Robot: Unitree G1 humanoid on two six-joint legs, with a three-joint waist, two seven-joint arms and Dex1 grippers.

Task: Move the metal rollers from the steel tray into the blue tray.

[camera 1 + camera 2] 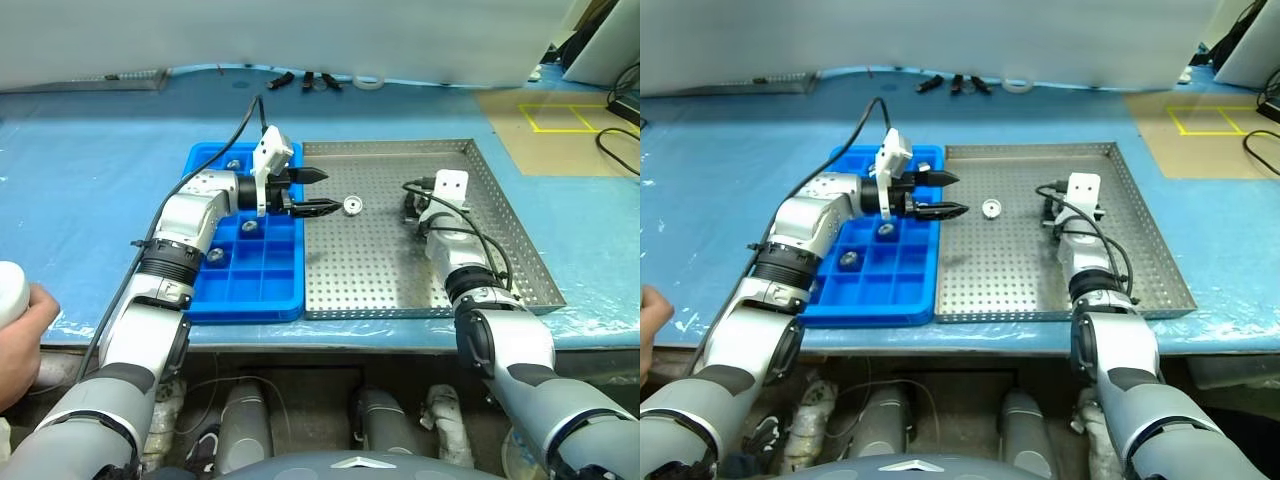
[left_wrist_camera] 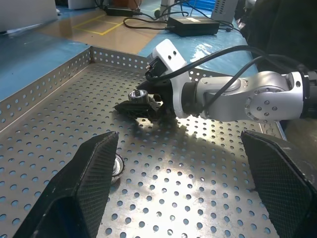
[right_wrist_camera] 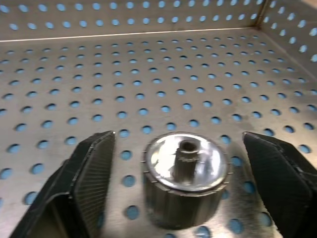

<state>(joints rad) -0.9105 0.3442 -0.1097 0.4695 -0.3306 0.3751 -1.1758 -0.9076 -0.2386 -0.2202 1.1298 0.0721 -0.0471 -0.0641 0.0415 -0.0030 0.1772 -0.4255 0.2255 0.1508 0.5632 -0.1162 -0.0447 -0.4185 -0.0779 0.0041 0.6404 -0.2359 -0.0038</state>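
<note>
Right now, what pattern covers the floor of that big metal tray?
Rows of small round holes across the dull silver steel tray; clearest in the right wrist view.

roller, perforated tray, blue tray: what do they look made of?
Roller: looks like polished metal, with a mirror-bright top face, a duller ribbed side and a dark centre bore.
Steel tray: dull silver sheet metal, matte, punched with rows of holes and with a folded low rim.
Blue tray: probably moulded plastic, uniformly bright blue with a slight gloss and thin compartment walls.

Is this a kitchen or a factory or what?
Probably a workshop or robot lab, not a kitchen. A perforated steel tray holds metal rollers, beside a blue tray of sorting compartments. Cables and yellow tape mark the tabletop.
</note>
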